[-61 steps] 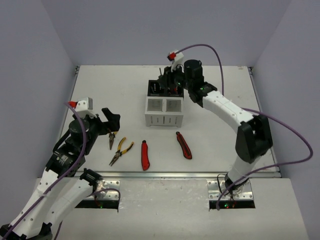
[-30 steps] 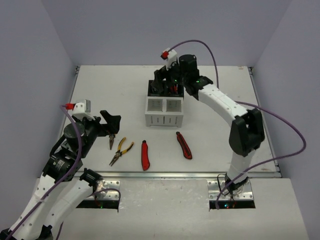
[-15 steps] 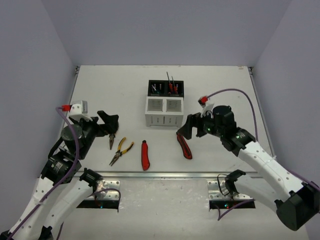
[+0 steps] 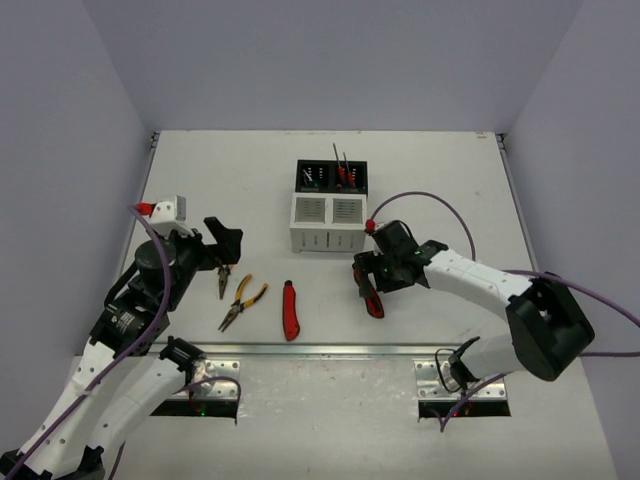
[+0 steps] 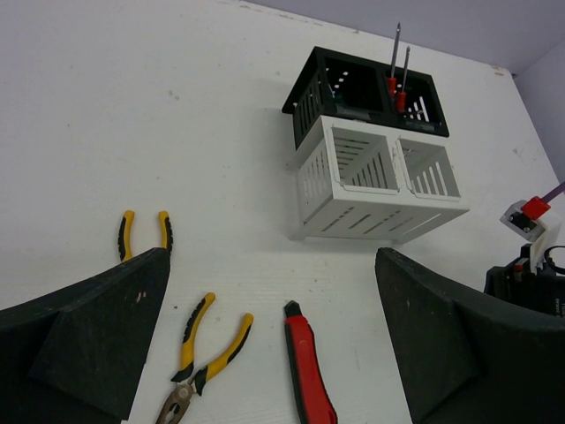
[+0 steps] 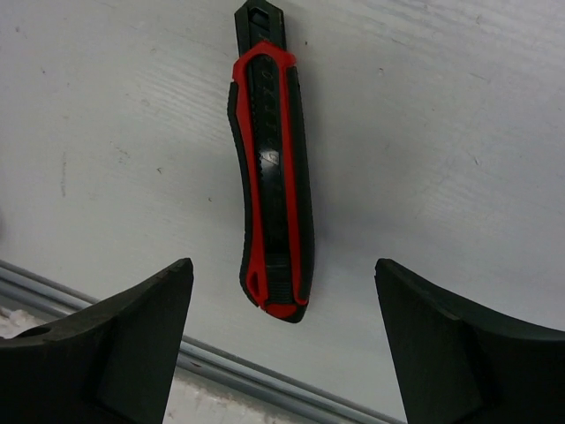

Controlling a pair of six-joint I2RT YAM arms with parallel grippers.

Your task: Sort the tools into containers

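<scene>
The right red-and-black utility knife [image 6: 269,185] lies flat on the table. My right gripper [image 6: 282,336] hangs low over it, open, its fingers well apart on either side of the handle's end and touching nothing; from above that gripper [image 4: 372,274] covers the knife's [image 4: 372,300] far end. The second knife [image 4: 290,311] lies left of it. Two yellow-and-black pliers [image 4: 242,301] [image 4: 223,278] lie further left, below my open, empty left gripper [image 4: 222,243] [image 5: 274,336]. Two red-handled screwdrivers [image 4: 343,170] stand in the black container [image 4: 331,163], behind the white container [image 4: 328,240].
A metal rail [image 4: 350,349] runs along the table's near edge, just beyond the right knife's handle end [image 6: 229,371]. A purple cable [image 4: 430,205] loops above the right arm. Grey walls close in the left, right and back sides.
My right arm left the black container at the back, swung to the front and came down over the right knife. The left arm only shifted slightly.
</scene>
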